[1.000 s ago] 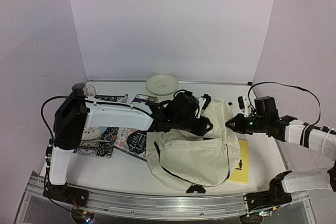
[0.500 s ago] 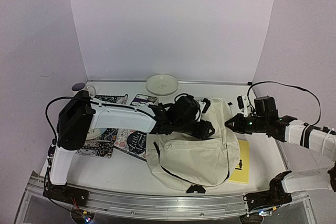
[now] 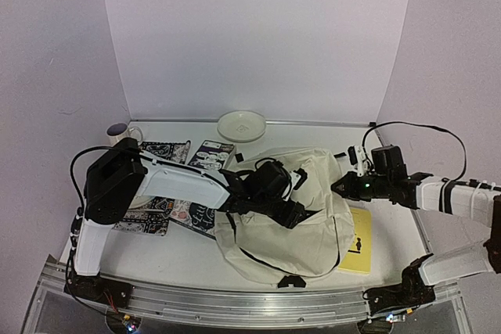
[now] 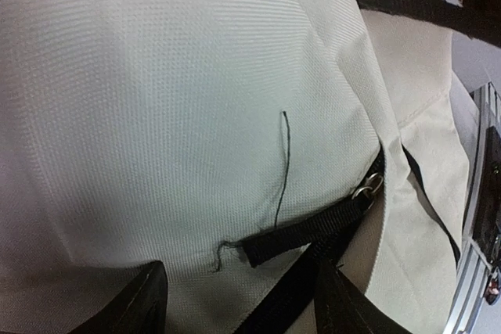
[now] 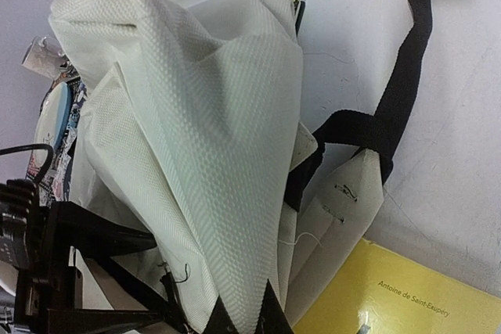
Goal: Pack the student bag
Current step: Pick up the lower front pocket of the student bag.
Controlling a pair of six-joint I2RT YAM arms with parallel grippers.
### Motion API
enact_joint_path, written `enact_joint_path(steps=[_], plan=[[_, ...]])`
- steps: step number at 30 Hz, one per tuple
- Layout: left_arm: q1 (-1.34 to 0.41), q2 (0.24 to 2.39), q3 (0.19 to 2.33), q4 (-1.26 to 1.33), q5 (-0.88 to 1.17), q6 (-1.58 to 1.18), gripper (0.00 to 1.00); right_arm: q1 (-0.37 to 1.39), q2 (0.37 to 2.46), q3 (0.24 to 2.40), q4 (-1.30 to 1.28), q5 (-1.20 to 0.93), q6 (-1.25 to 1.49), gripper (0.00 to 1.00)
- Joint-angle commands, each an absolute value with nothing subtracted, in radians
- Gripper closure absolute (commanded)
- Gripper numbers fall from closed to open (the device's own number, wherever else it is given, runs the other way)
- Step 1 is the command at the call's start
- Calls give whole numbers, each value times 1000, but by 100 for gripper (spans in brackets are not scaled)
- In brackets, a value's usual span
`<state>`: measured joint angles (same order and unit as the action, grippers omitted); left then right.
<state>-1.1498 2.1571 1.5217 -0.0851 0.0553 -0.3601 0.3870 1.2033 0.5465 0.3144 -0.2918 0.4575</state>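
Note:
The cream student bag (image 3: pixel 301 234) lies in the middle of the table with black straps and a dark zipper line. My left gripper (image 3: pixel 291 213) is low over its upper middle. In the left wrist view it (image 4: pixel 243 307) is open, with cream fabric (image 4: pixel 172 99) and a black strap (image 4: pixel 301 234) between its fingers. My right gripper (image 3: pixel 338 187) is at the bag's upper right edge. In the right wrist view it (image 5: pixel 246 317) is shut on a raised fold of the bag (image 5: pixel 196 138).
A yellow book (image 3: pixel 358 249) lies right of the bag, also in the right wrist view (image 5: pixel 415 295). Patterned books (image 3: pixel 192 210) and a placemat (image 3: pixel 145 220) lie to the left. A plate (image 3: pixel 241 125) and a mug (image 3: pixel 121 131) stand at the back.
My left gripper has moved toward the near edge, lower onto the bag. The bag's top fabric has spread out to the back left. My right gripper shifted slightly left, still holding the fold.

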Motion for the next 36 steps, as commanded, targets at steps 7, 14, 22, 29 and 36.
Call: enact_joint_path(steps=[7,14,22,29,36], plan=[[-1161,2118,1514,-19,85,-211,33,396,1237,556,419,-320,456,100],[-1165,2170,1581,-3,154,-151,39,404,1248,559,428,-335,456,100],[-1167,2228,1662,-4,191,-107,48,420,1247,559,430,-344,459,100],[-1167,2235,1661,-4,212,-98,82,425,1258,565,431,-344,460,100],[-1167,2176,1608,-23,189,-98,100,426,1253,566,429,-311,454,100]])
